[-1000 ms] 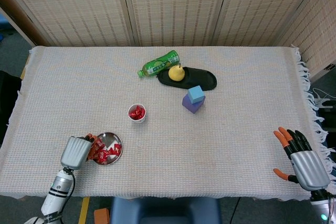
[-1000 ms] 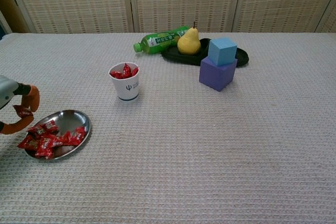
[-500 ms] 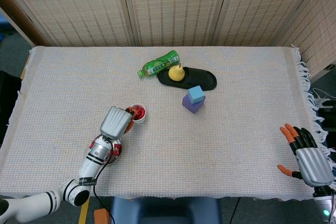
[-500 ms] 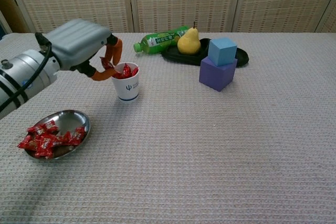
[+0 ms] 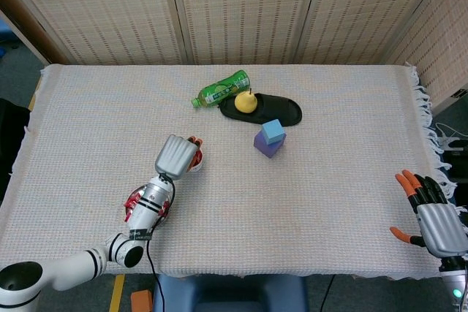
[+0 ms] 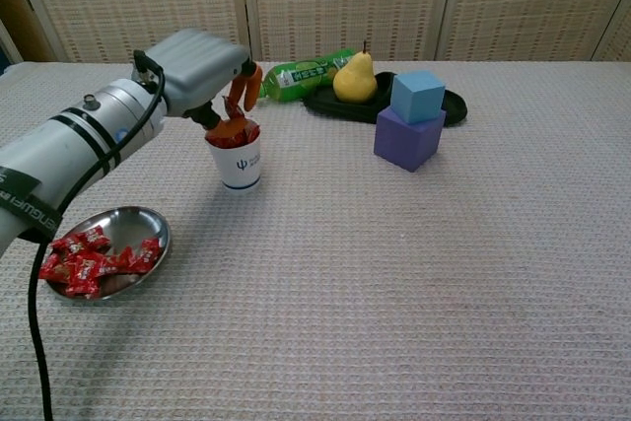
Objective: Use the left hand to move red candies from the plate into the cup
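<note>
The left hand (image 6: 202,68) hovers right over the cup (image 6: 236,158), fingers (image 6: 240,96) apparently pinching a red candy (image 6: 233,125) above its mouth, so releasing comes next, then back to the plate (image 6: 133,220) nearby.

Woven-cloth-covered table (image 5: 329,180) before woven reed wall panels (image 5: 241,9)

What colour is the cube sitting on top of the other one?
Light blue cube, on a purple one; clearest in the chest view.
</note>
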`<state>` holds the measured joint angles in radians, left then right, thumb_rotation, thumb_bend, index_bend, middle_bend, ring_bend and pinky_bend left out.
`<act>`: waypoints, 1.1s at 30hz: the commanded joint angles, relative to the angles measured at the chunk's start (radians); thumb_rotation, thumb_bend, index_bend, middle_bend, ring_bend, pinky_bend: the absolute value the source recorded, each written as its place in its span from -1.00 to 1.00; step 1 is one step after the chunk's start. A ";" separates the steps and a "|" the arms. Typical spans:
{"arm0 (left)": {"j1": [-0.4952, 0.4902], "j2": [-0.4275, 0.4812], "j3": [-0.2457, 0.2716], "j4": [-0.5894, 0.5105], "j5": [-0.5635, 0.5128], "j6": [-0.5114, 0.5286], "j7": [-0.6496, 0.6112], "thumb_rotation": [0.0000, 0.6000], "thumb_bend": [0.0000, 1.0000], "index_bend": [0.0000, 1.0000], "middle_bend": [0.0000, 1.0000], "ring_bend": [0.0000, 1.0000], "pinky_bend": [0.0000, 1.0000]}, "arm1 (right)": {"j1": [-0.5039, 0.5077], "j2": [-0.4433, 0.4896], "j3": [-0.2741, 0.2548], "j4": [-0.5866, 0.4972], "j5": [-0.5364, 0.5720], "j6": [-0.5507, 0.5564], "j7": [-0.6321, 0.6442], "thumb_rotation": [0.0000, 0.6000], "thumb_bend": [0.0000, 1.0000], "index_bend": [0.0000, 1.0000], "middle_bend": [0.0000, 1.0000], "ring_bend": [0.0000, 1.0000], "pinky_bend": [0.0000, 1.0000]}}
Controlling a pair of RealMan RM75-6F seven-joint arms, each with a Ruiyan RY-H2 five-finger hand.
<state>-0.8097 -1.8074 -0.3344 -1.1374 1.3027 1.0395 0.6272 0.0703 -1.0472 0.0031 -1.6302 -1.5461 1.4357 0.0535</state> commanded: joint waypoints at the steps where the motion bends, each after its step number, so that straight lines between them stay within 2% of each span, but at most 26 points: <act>1: 0.000 0.000 0.007 0.009 -0.020 0.004 0.012 1.00 -0.24 -0.14 -0.01 0.62 1.00 | -0.001 0.000 0.000 0.000 -0.002 0.002 0.000 1.00 -1.00 -1.00 -1.00 -1.00 -1.00; 9: 0.007 0.016 0.024 -0.024 -0.068 0.028 0.078 1.00 -0.23 -0.47 -0.26 0.63 1.00 | 0.000 -0.002 -0.001 -0.004 -0.011 0.006 -0.008 1.00 -1.00 -1.00 -1.00 -1.00 -1.00; 16: 0.039 0.070 0.062 -0.137 -0.044 0.086 0.071 1.00 -0.24 -0.50 -0.33 0.63 1.00 | 0.003 -0.003 -0.003 -0.004 -0.017 0.002 -0.006 1.00 -1.00 -1.00 -1.00 -1.00 -1.00; 19: 0.089 0.124 0.112 -0.248 -0.001 0.132 0.022 1.00 -0.24 -0.50 -0.34 0.63 1.00 | -0.001 -0.001 -0.006 -0.006 -0.026 0.011 -0.004 1.00 -1.00 -1.00 -1.00 -1.00 -1.00; 24: 0.204 0.218 0.240 -0.402 0.069 0.214 -0.054 1.00 -0.24 -0.52 -0.35 0.63 1.00 | -0.006 0.001 -0.016 -0.006 -0.052 0.025 0.000 1.00 -1.00 -1.00 -1.00 -1.00 -1.00; 29: 0.306 0.257 0.352 -0.420 0.118 0.286 -0.077 1.00 -0.24 -0.53 -0.35 0.63 1.00 | -0.006 0.000 -0.026 -0.008 -0.075 0.029 -0.003 1.00 -1.00 -1.00 -1.00 -1.00 -1.00; 33: 0.370 0.272 0.416 -0.397 0.148 0.326 -0.074 1.00 -0.24 -0.53 -0.36 0.63 1.00 | -0.006 -0.001 -0.031 -0.007 -0.086 0.031 -0.005 1.00 -1.00 -1.00 -1.00 -1.00 -1.00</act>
<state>-0.4634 -1.5486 0.0592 -1.5423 1.4319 1.3448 0.5559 0.0641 -1.0479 -0.0275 -1.6377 -1.6322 1.4665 0.0485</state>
